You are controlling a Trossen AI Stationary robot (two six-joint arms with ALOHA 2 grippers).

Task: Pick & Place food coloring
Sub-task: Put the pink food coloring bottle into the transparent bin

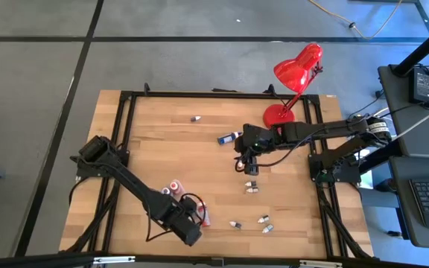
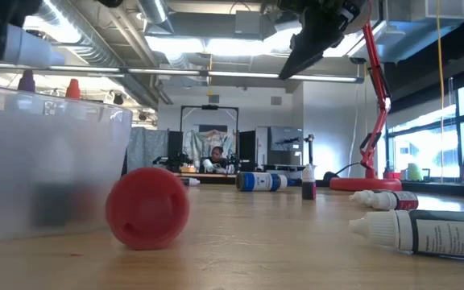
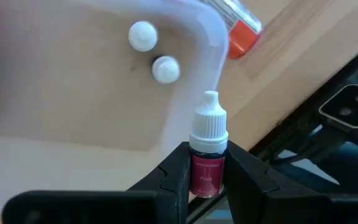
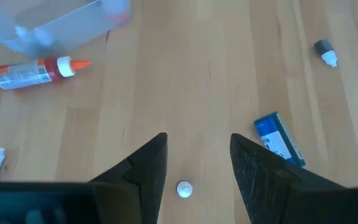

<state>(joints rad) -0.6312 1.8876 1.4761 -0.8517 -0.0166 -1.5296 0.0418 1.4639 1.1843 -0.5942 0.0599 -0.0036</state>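
A small dark-pink dropper bottle with a ribbed white cap [image 3: 207, 146] sits clamped between the fingers of the left gripper [image 3: 207, 180], its long axis running along the fingers and its pointed nozzle facing away from the wrist, toward the clear rectangular plastic tray [image 3: 185, 74]. Two white caps [image 3: 155, 53] of bottles standing in the tray show through its open top. An orange-red bottle [image 3: 241, 32] lies on its side just beyond the tray's corner. In the high view this gripper hangs over the near left part of the pale wooden table [image 1: 162, 149], beside the tray. Further bottles lie scattered on the boards, mostly on their sides. The right gripper [image 4: 194, 165] hovers mid-table with fingers apart and nothing between them, above one upright white-capped bottle [image 4: 184, 189]; a blue-labelled bottle [image 4: 279, 139] lies near it.
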